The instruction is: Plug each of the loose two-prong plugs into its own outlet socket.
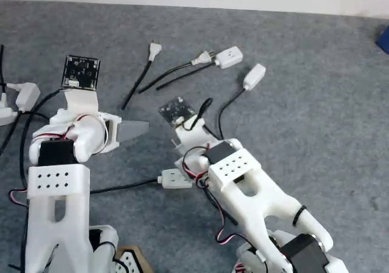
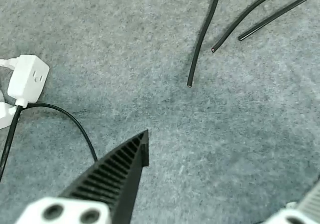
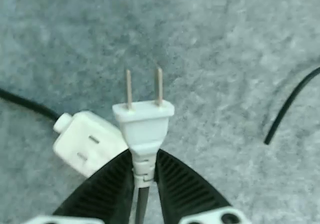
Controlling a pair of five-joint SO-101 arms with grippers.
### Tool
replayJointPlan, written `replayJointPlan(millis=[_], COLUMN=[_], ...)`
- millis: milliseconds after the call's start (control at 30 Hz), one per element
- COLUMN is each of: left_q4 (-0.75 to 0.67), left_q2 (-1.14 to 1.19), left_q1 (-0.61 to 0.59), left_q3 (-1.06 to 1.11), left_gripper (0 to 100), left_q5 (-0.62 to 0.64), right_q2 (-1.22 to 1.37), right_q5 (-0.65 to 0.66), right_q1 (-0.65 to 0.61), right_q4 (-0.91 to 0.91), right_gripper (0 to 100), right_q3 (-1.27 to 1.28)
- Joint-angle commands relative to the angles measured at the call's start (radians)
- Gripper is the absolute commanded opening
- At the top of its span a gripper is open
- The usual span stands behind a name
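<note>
My right gripper (image 3: 143,156) is shut on the cord neck of a white two-prong plug (image 3: 143,121), prongs pointing away from the wrist. Just beside it a white outlet socket (image 3: 87,141) lies on the carpet, slots up; the same socket (image 1: 173,177) lies under the right arm. My left gripper (image 2: 230,159) hovers open and empty over bare carpet. A loose plug (image 1: 154,50) on a black cord lies at the back. Another plug (image 1: 202,58) lies against a socket (image 1: 230,56); I cannot tell if it is seated. A further socket (image 1: 254,75) lies to the right.
Grey carpet (image 1: 316,121) covers the table. White sockets (image 1: 24,95) with cords lie at the left edge, one socket (image 2: 29,77) near my left gripper. Black cords (image 2: 202,39) trail across the back. A blue object (image 1: 384,39) sits at the far right edge.
</note>
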Motion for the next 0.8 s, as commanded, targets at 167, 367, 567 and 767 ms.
replayJointPlan(millis=[167,367,567,767], left_q4=[-0.028,-0.069,-0.075,-0.094], left_q2=[-0.007,-0.005,-0.007,-0.008], left_q1=[0.015,0.015,0.007,-0.065], left_q3=[0.048,0.090,0.165,0.176], left_gripper=[49,49,49,49], left_q5=[0.008,0.008,0.003,0.002], right_q2=[-0.050,-0.041,-0.041,-0.039], right_q5=[0.124,0.175,0.198,0.218], right_q1=[0.265,0.163,0.048,0.021], right_q4=[0.214,0.384,0.582,0.624], right_gripper=[0.7,0.7,0.9,1.0], right_q3=[-0.008,-0.094,-0.208,-0.245])
